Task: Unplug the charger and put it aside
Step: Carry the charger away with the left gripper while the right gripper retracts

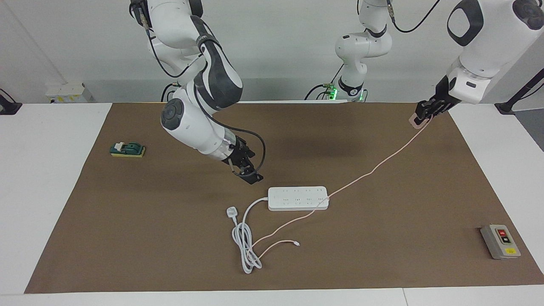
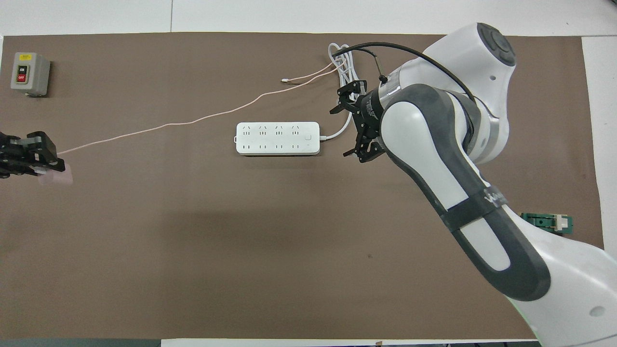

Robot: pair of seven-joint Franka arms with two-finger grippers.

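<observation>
Facing view — left fingers (image 1: 426,111) apparently around charger (image 1: 417,121).

Glossy plastic power strip (image 1: 298,198) (matt brown mat (image 1: 127,238))

I see the little pink charger (image 1: 417,121) unplugged, up in the air over the mat's edge, its thin pink cable (image 1: 374,170) trailing down.

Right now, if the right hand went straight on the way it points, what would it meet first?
Probably the power strip: the right hand hangs open and tilted down toward the strip's corded end. Depth is unclear, so it might land on the mat just short of it.
</observation>
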